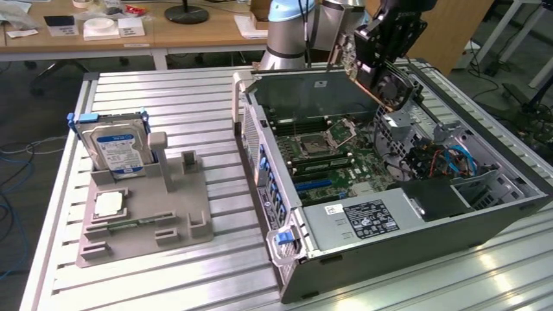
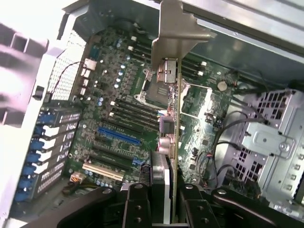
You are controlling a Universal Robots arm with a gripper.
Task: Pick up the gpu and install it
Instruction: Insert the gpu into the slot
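The gpu [image 1: 386, 76] hangs tilted over the far part of the open computer case [image 1: 484, 223], clear of the motherboard [image 1: 322, 148]. My gripper [image 1: 386, 40] is shut on the card's upper end. In the wrist view the gpu [image 2: 174, 118] shows edge-on, its silver end bracket [image 2: 176, 33] pointing away from me, and my gripper [image 2: 162, 192] clamps it between two black fingers [image 2: 137, 202]. Beyond the card lie the motherboard's slots, among them a blue slot [image 2: 118, 136]. The card touches no slot.
A grey fixture [image 1: 142, 214] on the slatted table at the exterior view's left holds a hard drive [image 1: 116, 146] and a square CPU chip [image 1: 108, 204]. Inside the case are a power supply [image 1: 363, 220], cables [image 1: 445, 162] and a metal drive cage [image 2: 270, 142].
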